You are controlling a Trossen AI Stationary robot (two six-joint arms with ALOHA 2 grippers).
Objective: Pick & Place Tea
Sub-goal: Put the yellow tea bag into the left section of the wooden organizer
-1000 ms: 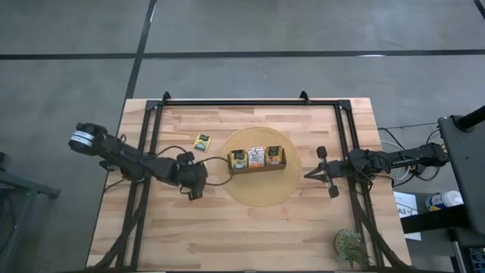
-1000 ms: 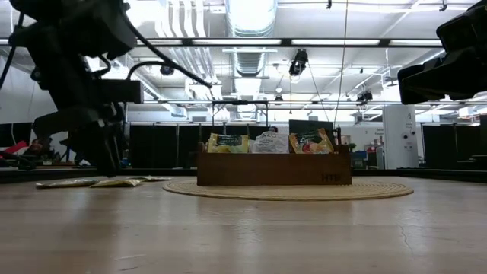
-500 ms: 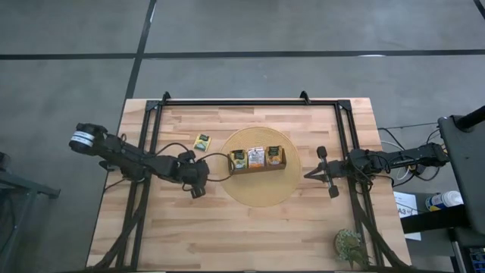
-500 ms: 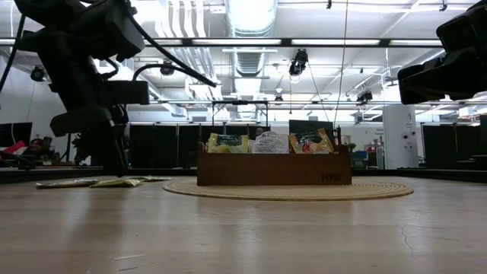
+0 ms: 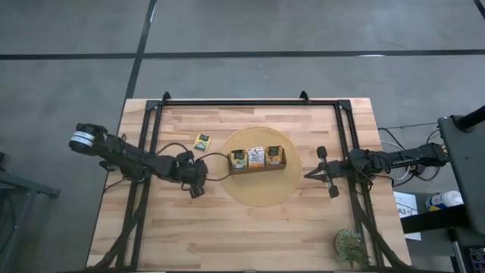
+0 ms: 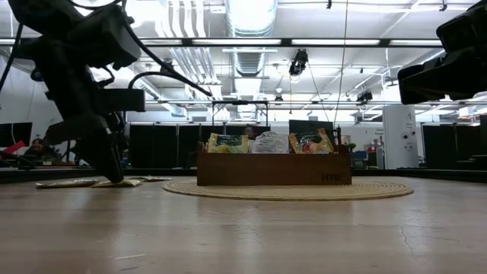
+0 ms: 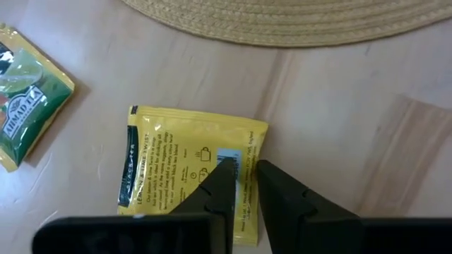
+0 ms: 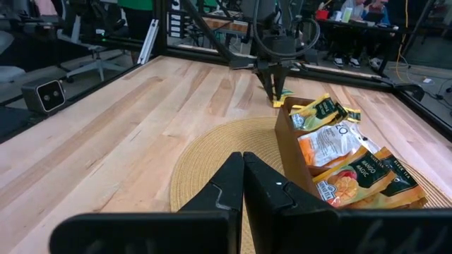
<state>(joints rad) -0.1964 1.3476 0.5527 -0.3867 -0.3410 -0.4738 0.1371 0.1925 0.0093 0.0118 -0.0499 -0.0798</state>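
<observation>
Readable stuff: the green packet (image 7: 27,106) says "AHMAD TEA", one orange packet (image 8: 351,176) in the tray says "MANGO MAGIC". Yellow packet (image 7: 189,173) has print too, partly readable.

In the left wrist view, the green-and-yellow flat tea packet (image 7: 25,106) is cut off by the frame's left edge, and the round woven straw mat (image 7: 296,17) runs off the top. The dark fingertips (image 7: 224,185) cover the lower right corner of the yellow square tea packet (image 7: 180,173). From above, print on packets in the brown wooden three-compartment tray (image 5: 258,166) is too small to read.
</observation>
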